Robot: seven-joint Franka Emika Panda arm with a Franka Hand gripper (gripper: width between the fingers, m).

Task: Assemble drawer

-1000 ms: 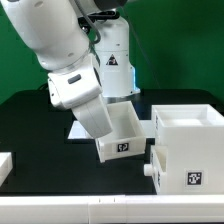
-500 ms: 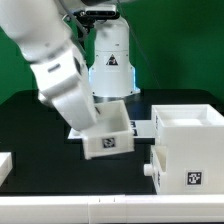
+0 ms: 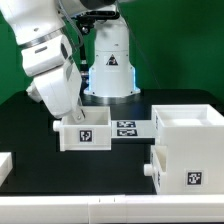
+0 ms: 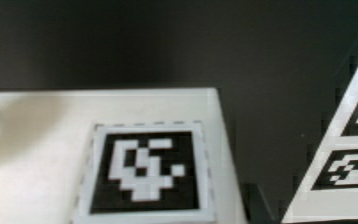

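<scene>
- I see the arm [image 3: 45, 60] reaching down from the upper left of the exterior frame to a small white tray [image 3: 85, 133] at centre left.
- The gripper itself is in view at the tray; its jaws are closed down tight, and they appear clamped on the tray's wall, though I cannot see the contact.
- The tray sits level, its tagged face towards the camera, above the black table [image 3: 30, 120].
- The marker board [image 3: 128, 128] lies flat just right of the tray.
- The large housing [image 3: 186, 148] stands at lower right, well apart from the tray, a knob [image 3: 148, 171] at its left side.
- In the wrist view, a white tray surface with a tag [image 4: 149, 168] fills the lower left of the frame, more tags [image 4: 354, 140] at the right edge.
</scene>
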